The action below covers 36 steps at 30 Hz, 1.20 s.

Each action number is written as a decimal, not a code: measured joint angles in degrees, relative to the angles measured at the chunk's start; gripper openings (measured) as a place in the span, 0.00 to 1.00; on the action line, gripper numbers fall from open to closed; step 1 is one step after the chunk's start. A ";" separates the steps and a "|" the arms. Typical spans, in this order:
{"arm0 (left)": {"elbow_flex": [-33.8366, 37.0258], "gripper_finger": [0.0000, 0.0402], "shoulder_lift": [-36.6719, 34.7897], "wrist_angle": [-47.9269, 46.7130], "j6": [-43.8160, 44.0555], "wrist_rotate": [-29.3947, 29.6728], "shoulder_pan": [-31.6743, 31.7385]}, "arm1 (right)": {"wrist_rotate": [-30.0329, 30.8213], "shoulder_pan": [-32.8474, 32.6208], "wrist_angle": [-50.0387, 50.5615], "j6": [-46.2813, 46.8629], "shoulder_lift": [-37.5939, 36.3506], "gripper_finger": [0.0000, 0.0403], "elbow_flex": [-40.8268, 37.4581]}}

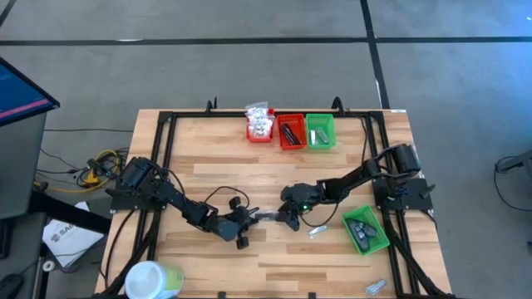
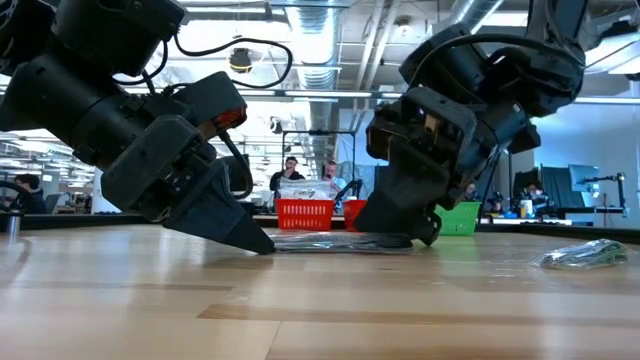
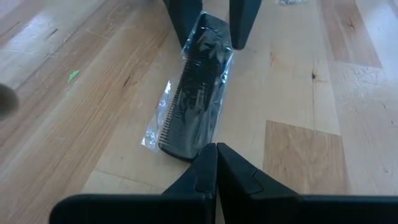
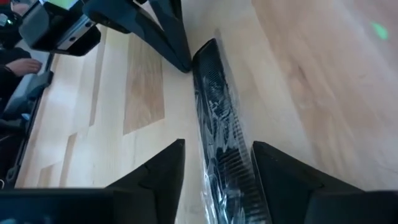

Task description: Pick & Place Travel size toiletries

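Both arms meet at the table's centre, over a black comb (image 1: 268,217) sealed in a clear wrapper, lying flat on the wood. The left gripper (image 3: 216,149) comes in from nine o'clock, its fingers pressed together, the joined tips resting at the comb's near end like a stop. The right gripper (image 4: 214,152) comes in from three o'clock with its fingers spread apart, one on each side of the comb, tips down at the table.

Now the risks. The comb lies very flat, and the wrapper looks slick and crinkly. If the right fingers close too high, I judge they pinch only film, and the comb hangs loose or slides out on the lift. If they close off-centre, the comb may pivot and swing.

The two grippers are close, nearly tip to tip along the comb. Any push from the left one could shove the comb through the right fingers, or the arms could knock together.

Then the carry: the red bin (image 1: 290,132) with dark items sits at twelve o'clock, between another red bin (image 1: 259,129) and a green bin (image 1: 320,132). A long comb held by one end could catch the rim and drop outside.

A second green bin (image 1: 366,231) sits at four o'clock, just beside the right arm's path.
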<state>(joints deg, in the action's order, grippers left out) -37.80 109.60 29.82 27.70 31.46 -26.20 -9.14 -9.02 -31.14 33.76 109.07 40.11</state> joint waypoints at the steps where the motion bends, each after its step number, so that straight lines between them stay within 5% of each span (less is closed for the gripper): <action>1: 0.00 0.00 0.00 0.06 0.00 0.03 0.00 | -0.05 -0.18 1.04 -0.10 0.04 0.42 0.58; 12: 0.02 0.00 0.00 0.22 -0.26 0.03 0.02 | -0.23 -0.75 2.78 -1.23 0.16 0.30 1.80; 36: 0.00 0.00 0.11 1.46 -1.92 0.20 0.79 | -1.49 -1.57 4.33 -2.28 0.16 0.33 4.63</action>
<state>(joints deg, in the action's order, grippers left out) -37.80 109.71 31.28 25.78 31.66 -25.41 -10.63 -10.59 -26.81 31.48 109.23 44.74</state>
